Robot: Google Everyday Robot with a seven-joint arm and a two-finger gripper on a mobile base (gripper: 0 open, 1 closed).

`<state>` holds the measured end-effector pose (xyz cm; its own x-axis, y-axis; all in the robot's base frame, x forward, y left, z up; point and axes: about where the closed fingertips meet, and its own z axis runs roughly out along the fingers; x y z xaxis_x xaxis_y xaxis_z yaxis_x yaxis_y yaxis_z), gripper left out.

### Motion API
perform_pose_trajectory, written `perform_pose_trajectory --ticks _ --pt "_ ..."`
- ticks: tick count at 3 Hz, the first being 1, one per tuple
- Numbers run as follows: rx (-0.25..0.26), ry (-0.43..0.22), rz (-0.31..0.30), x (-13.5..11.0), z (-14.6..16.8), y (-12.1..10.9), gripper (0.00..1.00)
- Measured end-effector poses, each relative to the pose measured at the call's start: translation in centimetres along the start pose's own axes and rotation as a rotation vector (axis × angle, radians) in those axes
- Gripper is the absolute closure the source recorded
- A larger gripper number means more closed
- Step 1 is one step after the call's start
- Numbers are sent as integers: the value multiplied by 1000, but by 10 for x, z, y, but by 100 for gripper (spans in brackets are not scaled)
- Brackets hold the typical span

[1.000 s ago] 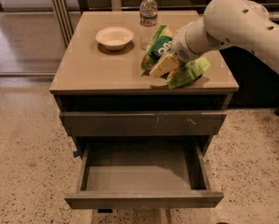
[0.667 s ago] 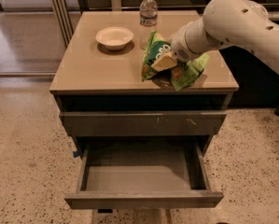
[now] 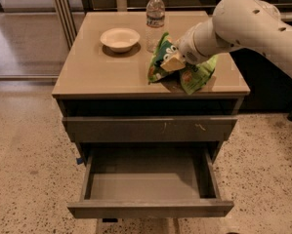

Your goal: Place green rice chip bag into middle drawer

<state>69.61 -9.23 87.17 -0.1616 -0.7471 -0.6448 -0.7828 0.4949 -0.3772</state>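
Observation:
The green rice chip bag point(image 3: 196, 75) is bunched up at the right front of the cabinet top, its lower edge at the surface. My gripper point(image 3: 172, 62) comes in from the right at the end of the white arm and is shut on the bag's middle, with one tan finger point(image 3: 175, 60) showing over it. The middle drawer point(image 3: 148, 208) stands pulled out below, with a plain front panel and nothing inside. It is lower and nearer the camera than the bag.
A cream bowl point(image 3: 119, 38) and a clear water bottle point(image 3: 155, 19) stand at the back of the cabinet top point(image 3: 96, 72). The shut top drawer front point(image 3: 135, 129) has small pale scratches. A dark cabinet stands to the right on speckled floor.
My gripper and the bag have stayed about where they were over the cabinet top. The drawer, bowl and bottle have not moved.

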Motion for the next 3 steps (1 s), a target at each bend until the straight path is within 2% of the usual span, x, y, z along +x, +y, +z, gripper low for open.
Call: perform_pose_trajectory --ticks 1,2,3 --pt "0 0 0 0 0 0 100" --pt "-4 -5 -4 -2 -1 1 100" --pt "-40 -53 -41 -17 -13 7 100"
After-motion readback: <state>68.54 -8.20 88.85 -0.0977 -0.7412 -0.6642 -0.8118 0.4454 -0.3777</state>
